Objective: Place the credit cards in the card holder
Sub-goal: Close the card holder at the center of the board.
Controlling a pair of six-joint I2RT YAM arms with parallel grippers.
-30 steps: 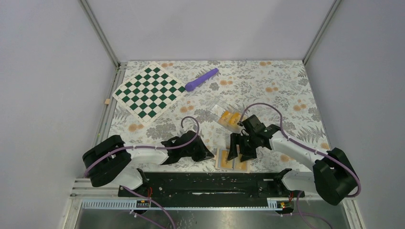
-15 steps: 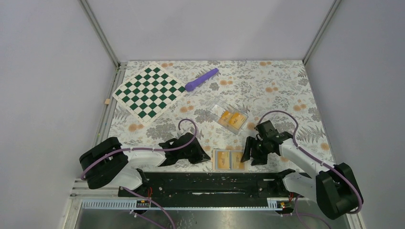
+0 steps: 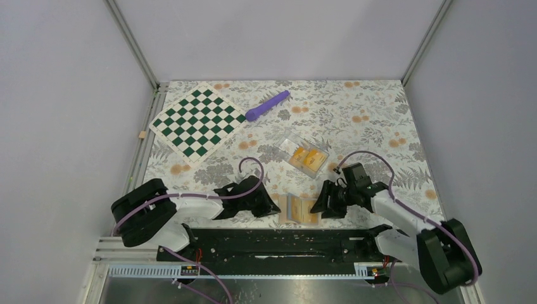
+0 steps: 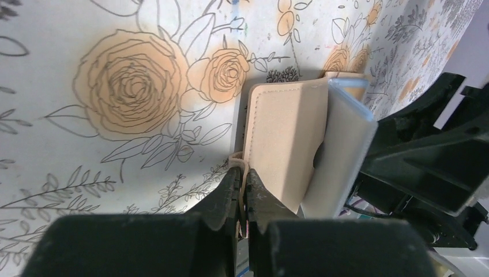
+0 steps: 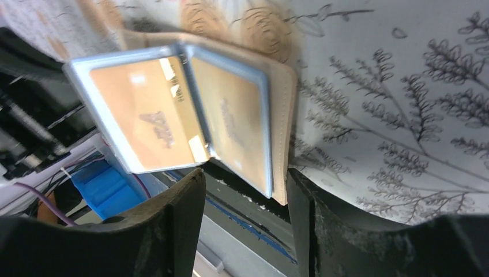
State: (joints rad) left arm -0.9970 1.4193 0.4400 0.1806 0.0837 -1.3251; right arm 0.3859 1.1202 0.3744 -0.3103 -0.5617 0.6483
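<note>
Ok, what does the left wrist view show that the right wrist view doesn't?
Only the left wrist: the card holder's tan inside, with the left tool shut on its tab. Only the right wrist: credit cards in its blue pockets, and the open right tool astride its edge. Both: the holder half folded on the floral table cover.

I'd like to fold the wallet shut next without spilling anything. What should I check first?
1. Left gripper shut on the card holder at its edge tab: ok.
2. Right gripper open, fingers either side of the holder's near edge: ok.
3. Both blue pockets hold credit cards: ok.
4. Holder folded flat: not ok, one flap stands raised.
5. Snap lined up: cannot tell.
6. Clear case emptied: not ok, orange pieces inside.
</note>
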